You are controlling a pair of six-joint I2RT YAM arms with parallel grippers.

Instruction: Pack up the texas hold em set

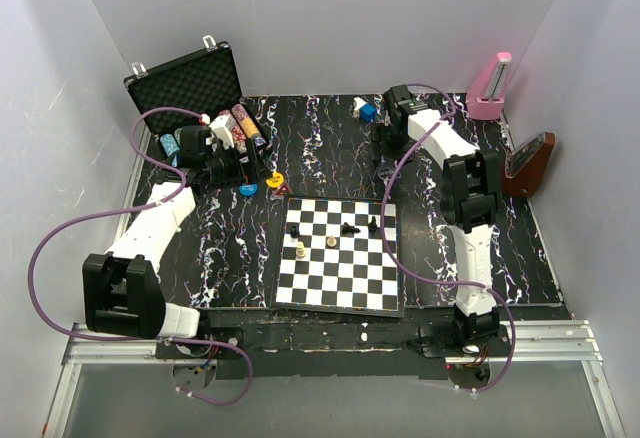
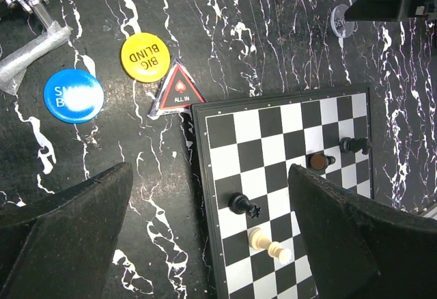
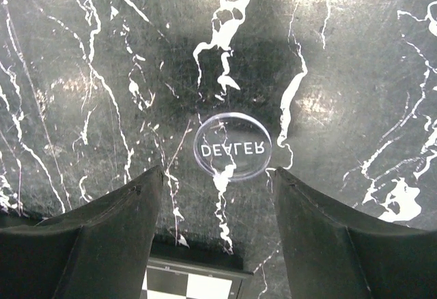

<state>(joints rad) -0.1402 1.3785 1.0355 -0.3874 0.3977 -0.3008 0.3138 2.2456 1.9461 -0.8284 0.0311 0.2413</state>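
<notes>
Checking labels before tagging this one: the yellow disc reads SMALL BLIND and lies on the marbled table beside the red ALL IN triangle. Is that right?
Not quite. The yellow disc reads BIG BLIND, as the left wrist view shows; the lettering that starts with SM is on the blue disc. The rest holds: the yellow disc lies on the marbled table beside the red ALL IN triangle.

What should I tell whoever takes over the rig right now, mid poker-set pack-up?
Left gripper: open, empty, above the corner of the black-and-white chessboard.
Right gripper: open, empty, over the clear round DEALER disc on the black marbled table.
Black foam-lined case: open, far left, multicoloured chip rows in front of its lid.
Loose on the table: yellow BIG BLIND disc, blue round disc, red triangular ALL IN marker.
Done: chips at the case. Left: four markers in, close, latch.
</notes>
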